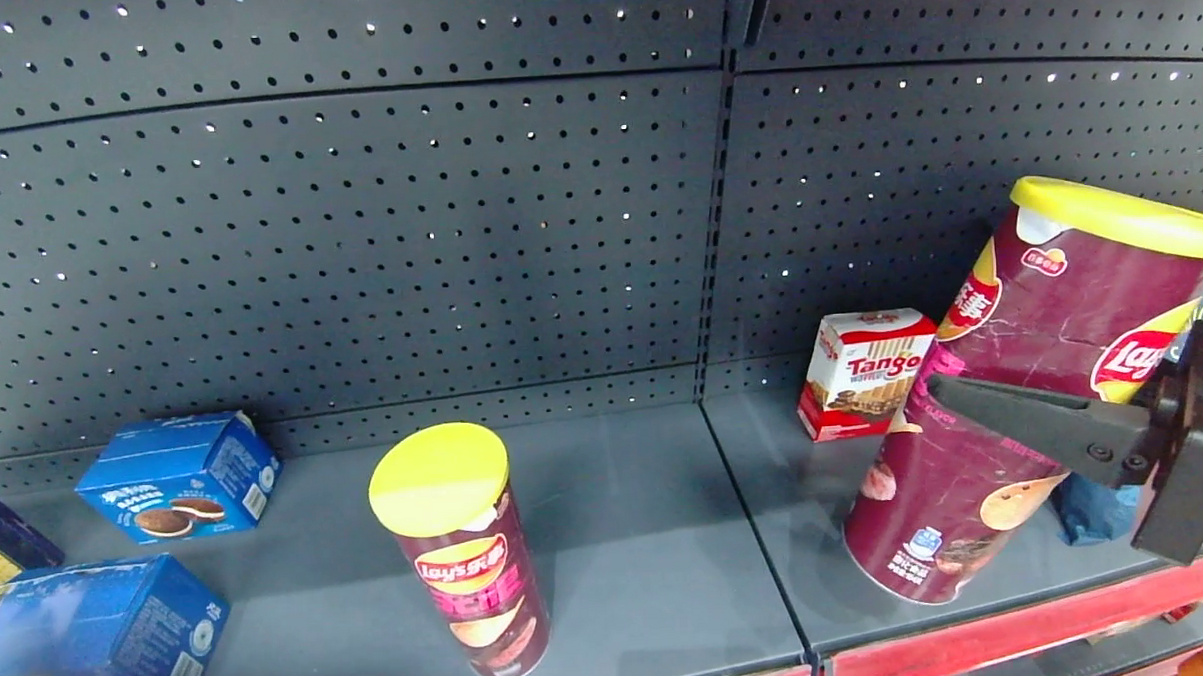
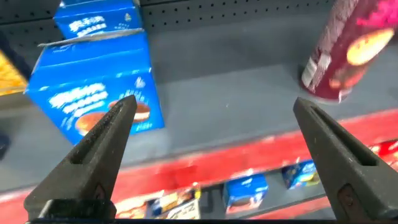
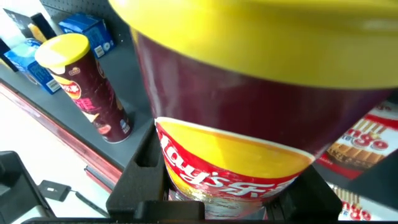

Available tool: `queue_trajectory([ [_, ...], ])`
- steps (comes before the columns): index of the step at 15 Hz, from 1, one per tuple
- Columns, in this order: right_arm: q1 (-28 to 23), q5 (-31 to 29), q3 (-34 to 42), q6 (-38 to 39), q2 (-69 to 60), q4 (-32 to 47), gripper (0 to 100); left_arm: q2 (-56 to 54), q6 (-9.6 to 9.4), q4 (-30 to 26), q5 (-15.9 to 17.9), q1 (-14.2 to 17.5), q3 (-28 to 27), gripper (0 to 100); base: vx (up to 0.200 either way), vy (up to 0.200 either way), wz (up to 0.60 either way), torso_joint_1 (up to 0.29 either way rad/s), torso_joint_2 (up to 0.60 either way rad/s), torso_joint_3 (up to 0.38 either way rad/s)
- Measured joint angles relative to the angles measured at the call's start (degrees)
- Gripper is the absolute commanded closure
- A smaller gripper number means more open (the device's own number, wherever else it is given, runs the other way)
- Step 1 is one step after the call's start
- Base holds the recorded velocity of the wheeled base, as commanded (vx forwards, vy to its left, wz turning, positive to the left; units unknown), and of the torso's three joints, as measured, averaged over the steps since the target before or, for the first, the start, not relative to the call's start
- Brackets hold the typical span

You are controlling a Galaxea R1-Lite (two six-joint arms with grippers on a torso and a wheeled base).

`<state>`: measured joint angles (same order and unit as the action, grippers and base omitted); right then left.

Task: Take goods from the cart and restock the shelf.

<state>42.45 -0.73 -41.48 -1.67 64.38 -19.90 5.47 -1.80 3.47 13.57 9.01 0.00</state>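
Maroon can point(image 1: 1023, 363) tilts in right hand point(image 3: 230, 193) — half hiding a blue packet point(image 1: 1090, 513).

left hand point(image 2: 214, 104): jaws wide apart | right hand point(image 3: 230, 183): clamped on chip can point(image 3: 249, 106)

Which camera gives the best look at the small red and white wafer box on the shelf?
The head view: the wafer box stands in almost full sight near the back panel, beside the tilted chip can. The right wrist view catches a slice of it behind that can. The left wrist view faces a blue box instead.
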Motion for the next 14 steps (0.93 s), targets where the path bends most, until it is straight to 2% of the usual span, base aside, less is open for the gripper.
queue_trajectory([
  [1,0.0,0.0,-0.1,0.0,0.0,0.0,100,0.0,-0.66,0.0,0.1,0.0,0.0,0,0.000,0.000,0.00,0.000,0.00,0.000],
  [6,0.0,0.1,-0.1,0.1,0.0,-0.1,100,0.0,-0.82,0.0,0.1,0.0,0.0,0,0.000,0.000,0.00,0.000,0.00,0.000],
  [8,-0.5,0.1,-0.1,0.2,-0.1,-0.1,100,0.1,0.50,-0.2,0.1,0.0,0.0,0,0.000,0.000,0.00,0.000,0.00,0.000],
  [9,-0.7,0.1,0.0,0.4,-0.1,-0.1,100,0.1,1.62,-0.3,0.3,0.0,0.0,0,0.000,0.200,0.00,0.002,0.01,0.007],
  [11,-0.7,0.2,0.0,0.5,-0.1,-0.1,100,0.1,2.18,0.0,0.5,-0.1,0.0,0,0.000,0.200,0.00,0.000,0.00,0.000],
  [14,-0.6,0.3,0.2,0.6,-0.1,-0.1,100,0.1,2.23,0.0,0.4,-0.1,0.0,0,0.000,0.000,0.00,0.000,0.00,0.000],
])
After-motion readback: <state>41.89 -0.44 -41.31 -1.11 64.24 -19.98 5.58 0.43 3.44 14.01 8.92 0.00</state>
